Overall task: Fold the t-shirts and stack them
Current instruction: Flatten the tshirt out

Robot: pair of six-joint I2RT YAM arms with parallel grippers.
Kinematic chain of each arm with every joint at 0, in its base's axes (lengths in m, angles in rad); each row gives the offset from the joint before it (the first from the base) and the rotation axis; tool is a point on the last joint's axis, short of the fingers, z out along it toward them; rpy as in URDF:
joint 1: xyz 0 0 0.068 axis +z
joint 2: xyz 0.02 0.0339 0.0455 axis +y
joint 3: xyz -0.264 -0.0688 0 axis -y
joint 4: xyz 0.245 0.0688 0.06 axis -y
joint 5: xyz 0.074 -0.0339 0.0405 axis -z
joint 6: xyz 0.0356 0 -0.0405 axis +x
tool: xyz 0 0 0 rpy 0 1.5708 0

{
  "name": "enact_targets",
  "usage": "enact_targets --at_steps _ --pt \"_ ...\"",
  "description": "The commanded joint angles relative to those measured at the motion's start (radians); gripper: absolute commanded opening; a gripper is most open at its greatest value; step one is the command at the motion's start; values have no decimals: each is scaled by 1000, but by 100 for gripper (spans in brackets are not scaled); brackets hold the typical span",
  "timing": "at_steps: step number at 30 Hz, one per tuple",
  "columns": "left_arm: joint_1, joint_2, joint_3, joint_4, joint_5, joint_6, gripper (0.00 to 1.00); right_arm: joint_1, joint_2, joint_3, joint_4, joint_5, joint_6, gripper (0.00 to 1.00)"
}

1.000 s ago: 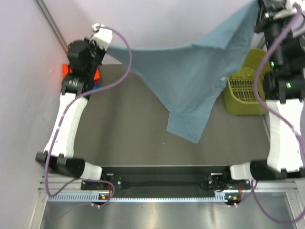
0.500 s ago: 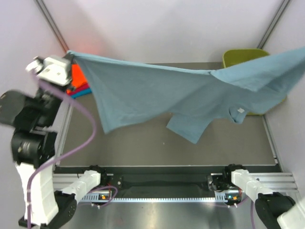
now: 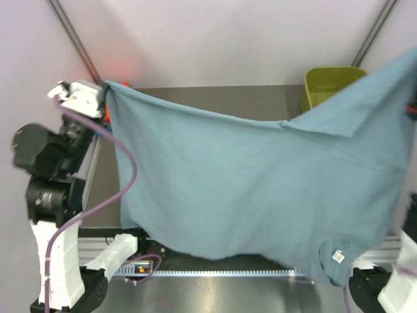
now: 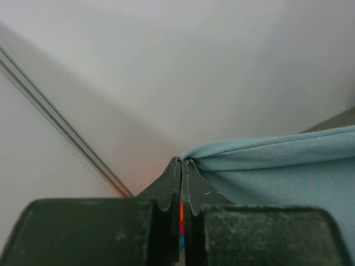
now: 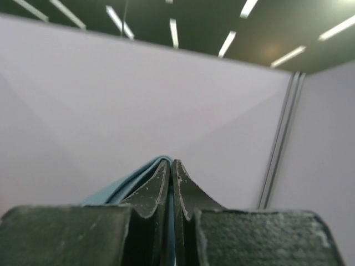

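Note:
The large grey-blue t-shirt hangs spread wide in the air between both arms and hides most of the table. My left gripper is shut on its upper left corner; in the left wrist view the cloth runs off to the right from the closed tips. My right gripper is shut on the shirt's other corner, raised high at the right edge and out of the top view. A sliver of the folded orange, red and teal shirts shows between the left fingers.
The olive-green basket stands at the back right, partly behind the shirt. Purple walls with metal posts close in the back and sides. The rail at the table's near edge shows below the shirt's hem.
The shirt has been pulled toward the camera and spread wider. It now hangs as a broad sheet over the table. The left arm stays raised at the left; the right end rose.

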Motion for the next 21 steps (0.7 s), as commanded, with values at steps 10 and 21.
enact_targets --at_steps 10,21 --pt "8 198 -545 203 -5 114 0 -9 376 -511 309 -146 -88 0" --pt "11 821 -319 335 -142 152 0 42 1135 -90 207 -28 -215 0"
